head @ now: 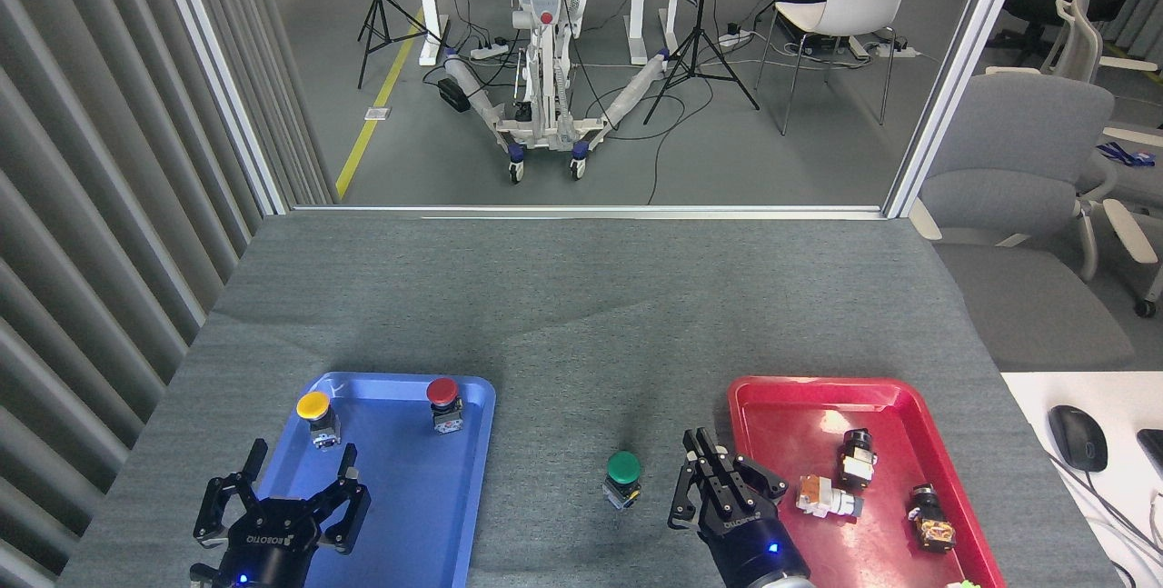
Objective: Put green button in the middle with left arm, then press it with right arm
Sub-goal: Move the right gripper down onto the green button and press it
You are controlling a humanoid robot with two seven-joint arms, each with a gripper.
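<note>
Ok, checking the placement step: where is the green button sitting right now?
In the head view the green button stands upright on the bare grey table, between the blue tray and the red tray, just left of the right gripper.

green button on table | between left tray and right tray

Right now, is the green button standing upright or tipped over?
Upright. The green button stands on its base on the grey table between the trays, its round cap facing up, nothing touching it.
</note>
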